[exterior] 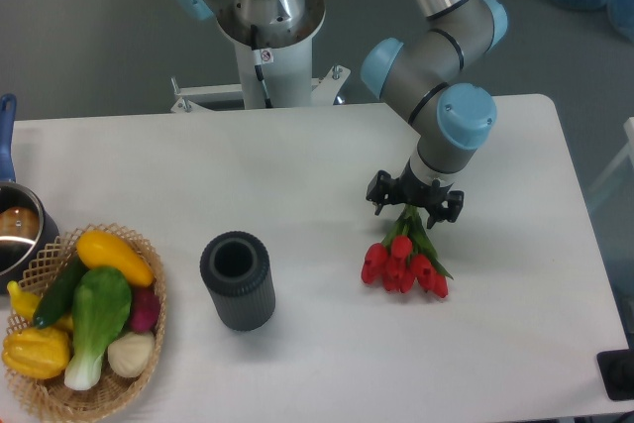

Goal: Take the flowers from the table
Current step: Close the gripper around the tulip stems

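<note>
At four o'clock on the white matte counter (297,165), the black two-finger claw (414,207) straddles the red tulip bunch's (404,263) stems, seemingly ready to grip; not closed.

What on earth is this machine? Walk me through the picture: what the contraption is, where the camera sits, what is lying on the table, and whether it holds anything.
There is one picture, taken by a fixed camera looking down on the table from above and in front. The grey and blue jointed thing is a robot arm mounted behind the table. At its tip is the end effector, a black two-finger clamp.

On the white table lie the flowers, a bunch of red tulips with green leaves. Near the middle stands a dark ribbed vase, upright and empty as far as one can see. At the lower left is a wicker basket of vegetables, and beside it a pot, partly cut off by the edge.

The end effector sits right over the stem end of the flowers. It has not closed on them.
</note>
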